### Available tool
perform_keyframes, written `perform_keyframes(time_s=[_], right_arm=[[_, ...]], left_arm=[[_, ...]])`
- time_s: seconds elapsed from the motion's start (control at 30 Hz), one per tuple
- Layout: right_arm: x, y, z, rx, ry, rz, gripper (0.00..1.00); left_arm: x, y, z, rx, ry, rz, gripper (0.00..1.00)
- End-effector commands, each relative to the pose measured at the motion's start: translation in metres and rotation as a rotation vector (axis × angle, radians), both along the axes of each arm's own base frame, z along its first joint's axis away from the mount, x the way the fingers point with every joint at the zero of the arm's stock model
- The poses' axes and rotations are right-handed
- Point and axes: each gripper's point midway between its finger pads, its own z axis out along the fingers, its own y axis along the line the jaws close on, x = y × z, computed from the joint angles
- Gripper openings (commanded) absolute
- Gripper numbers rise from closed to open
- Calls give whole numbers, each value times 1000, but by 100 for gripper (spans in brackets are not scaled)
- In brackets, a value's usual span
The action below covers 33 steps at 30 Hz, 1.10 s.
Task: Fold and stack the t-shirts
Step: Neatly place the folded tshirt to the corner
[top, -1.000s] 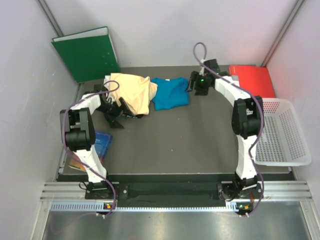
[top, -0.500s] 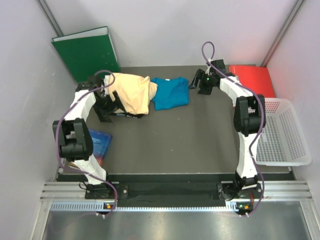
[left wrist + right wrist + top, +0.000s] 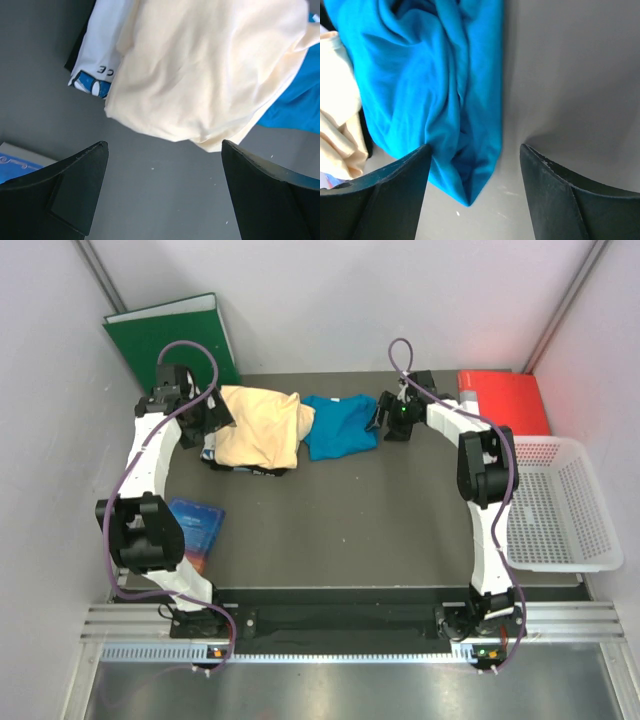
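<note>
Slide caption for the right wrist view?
Right hand, open, above the crumpled teal t-shirt; pale yellow t-shirt beside it.

A: Where does the top view sit?
B: High above and behind the arm bases [image 3: 190, 618], looking down over the whole counter [image 3: 350, 510].
A: And the wrist views?
B: Each looks past its own hand: left hand [image 3: 164, 145] well above the yellow shirt [image 3: 210, 70], right hand [image 3: 475, 145] close over the teal shirt [image 3: 435, 85].
A: Any overlap?
B: Both catch where yellow meets teal; the top view holds it all.
</note>
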Motion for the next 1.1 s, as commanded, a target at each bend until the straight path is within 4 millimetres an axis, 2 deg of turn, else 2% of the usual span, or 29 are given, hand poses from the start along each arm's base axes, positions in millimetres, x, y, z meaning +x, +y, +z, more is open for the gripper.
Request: perform_keyframes(time_s=[0.0, 0.1, 0.2, 0.23, 0.27, 0.3, 0.33, 0.4, 0.43, 0.5, 0.53, 0.57, 0.6, 0.63, 0.7, 0.8, 0.87, 1.07], right_arm=[[5, 29, 5, 34, -30, 49, 72], [3, 38, 3, 36, -21, 66, 69], [0, 44, 2, 50, -2, 81, 46], [-4, 43, 0, 50, 19, 82, 25], [-7, 42, 0, 42, 30, 82, 14], [-9, 39, -2, 28, 42, 77, 4], [-16, 35, 1, 6, 55, 77, 0], [-27, 27, -2, -32, 81, 72, 0], [-34, 21, 8, -56, 73, 76, 0], [-52, 10, 2, -101, 112, 77, 0], [-56, 5, 13, -124, 84, 82, 0], [-66, -2, 7, -143, 106, 85, 0], [-71, -8, 14, -167, 94, 86, 0], [-80, -15, 8, -183, 118, 84, 0], [-85, -23, 12, -204, 109, 81, 0], [-91, -34, 6, -231, 119, 69, 0], [-93, -37, 3, -239, 126, 64, 0], [-89, -40, 3, -239, 115, 45, 0]], left_arm=[[32, -18, 35, -51, -156, -33, 99], [37, -33, 33, -78, -155, -77, 99], [43, -52, 30, -105, -149, -127, 99], [45, -53, 28, -108, -146, -130, 99], [44, -72, 27, -123, -138, -174, 99], [47, -77, 23, -130, -129, -184, 99], [48, -85, 20, -137, -124, -208, 99], [50, -109, 13, -166, -105, -281, 99], [48, -119, 7, -181, -84, -310, 99], [47, -148, -2, -200, -56, -399, 99], [42, -167, -6, -208, -36, -446, 99], [42, -176, -20, -211, -3, -473, 99], [41, -187, -19, -227, -1, -500, 99], [37, -203, -24, -240, 18, -534, 99], [33, -226, -35, -276, 46, -588, 99], [33, -247, -52, -299, 84, -632, 99], [35, -253, -64, -295, 106, -648, 99], [44, -247, -107, -245, 183, -618, 99]])
